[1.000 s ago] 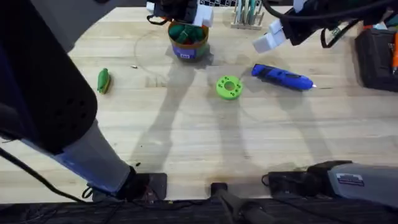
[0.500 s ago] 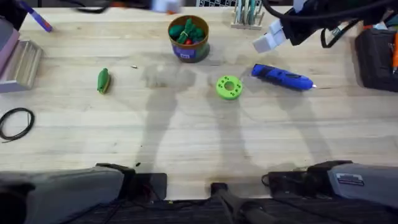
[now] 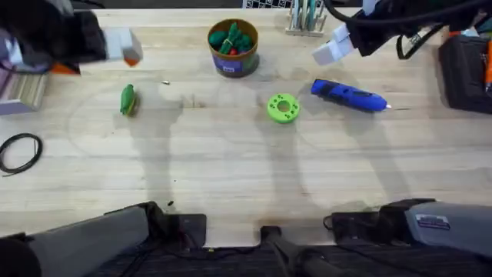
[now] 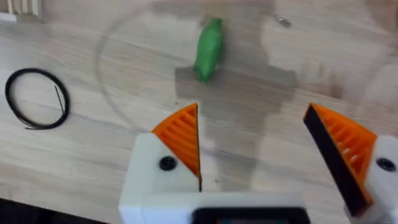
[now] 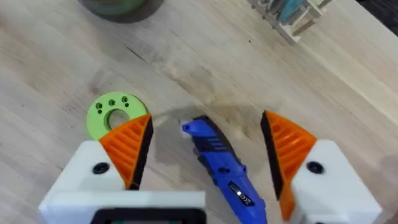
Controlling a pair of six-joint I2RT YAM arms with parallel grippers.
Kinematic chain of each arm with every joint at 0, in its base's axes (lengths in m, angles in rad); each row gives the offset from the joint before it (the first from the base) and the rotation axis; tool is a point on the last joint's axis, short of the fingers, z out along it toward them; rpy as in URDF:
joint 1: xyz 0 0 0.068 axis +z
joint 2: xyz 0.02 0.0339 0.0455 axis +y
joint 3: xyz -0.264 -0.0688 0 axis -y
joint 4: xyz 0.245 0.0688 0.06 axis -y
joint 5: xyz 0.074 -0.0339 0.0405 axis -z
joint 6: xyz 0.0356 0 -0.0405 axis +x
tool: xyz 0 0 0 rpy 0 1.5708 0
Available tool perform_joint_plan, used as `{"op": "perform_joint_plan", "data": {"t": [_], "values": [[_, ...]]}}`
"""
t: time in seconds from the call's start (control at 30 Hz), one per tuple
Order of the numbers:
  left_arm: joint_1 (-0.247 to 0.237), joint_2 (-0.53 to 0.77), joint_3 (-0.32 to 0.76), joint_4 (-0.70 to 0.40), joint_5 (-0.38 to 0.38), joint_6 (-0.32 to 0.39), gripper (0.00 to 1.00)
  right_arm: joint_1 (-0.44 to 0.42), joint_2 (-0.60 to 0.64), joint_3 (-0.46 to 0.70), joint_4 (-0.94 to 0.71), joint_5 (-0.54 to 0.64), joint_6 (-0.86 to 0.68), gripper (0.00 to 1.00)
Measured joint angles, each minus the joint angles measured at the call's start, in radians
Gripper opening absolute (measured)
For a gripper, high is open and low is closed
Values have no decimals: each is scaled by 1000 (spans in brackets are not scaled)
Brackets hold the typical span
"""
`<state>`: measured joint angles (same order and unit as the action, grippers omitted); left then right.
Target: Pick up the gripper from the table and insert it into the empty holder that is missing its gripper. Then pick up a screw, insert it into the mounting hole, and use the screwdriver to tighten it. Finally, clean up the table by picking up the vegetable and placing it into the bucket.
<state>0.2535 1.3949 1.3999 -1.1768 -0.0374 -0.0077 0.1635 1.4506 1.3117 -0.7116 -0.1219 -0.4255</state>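
A green vegetable (image 3: 127, 100) lies on the wooden table at the left, with a small screw (image 3: 165, 81) to its right. My left gripper (image 3: 115, 46) hovers open just behind and left of the vegetable (image 4: 208, 46), nothing between its orange pads (image 4: 180, 134). The brown bucket (image 3: 233, 46) stands at the back centre with several vegetables inside. The blue screwdriver (image 3: 350, 96) lies right of centre. My right gripper (image 3: 332, 48) hangs open above the screwdriver (image 5: 221, 168), holding nothing. The loose gripper and an empty holder are out of view.
A flat green disc (image 3: 283, 108) lies left of the screwdriver. A black cable loop (image 3: 19, 150) rests at the left edge, near a ridged block (image 3: 27, 88). A tool rack (image 3: 306, 19) stands at the back, and a black case (image 3: 465, 69) at the right.
My left arm rose away from under the camera, then its gripper swung from behind the bucket leftward to the back left, near the vegetable. The right arm has not moved.
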Motion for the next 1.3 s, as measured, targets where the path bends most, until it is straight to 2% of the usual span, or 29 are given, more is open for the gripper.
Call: {"op": "perform_joint_plan", "data": {"t": [0.17,0.27,0.4,0.6,0.77,1.03,1.2,1.3], "values": [[92,23,-128,119,-8,28,985,0,0,0,0,0,0,992],[152,49,-153,172,-3,48,985,0,0,0,0,0,0,992],[213,117,-154,213,42,134,986,0,0,0,0,0,0,992],[197,262,-136,228,83,237,986,0,0,0,0,0,0,992],[170,375,-83,239,98,281,986,0,0,0,0,0,0,992],[158,468,-37,275,101,300,992,0,0,0,0,0,18,990],[158,491,-37,271,101,304,929,0,0,0,0,0,29,991],[158,508,-36,252,101,305,925,0,0,0,0,0,30,991]]}}
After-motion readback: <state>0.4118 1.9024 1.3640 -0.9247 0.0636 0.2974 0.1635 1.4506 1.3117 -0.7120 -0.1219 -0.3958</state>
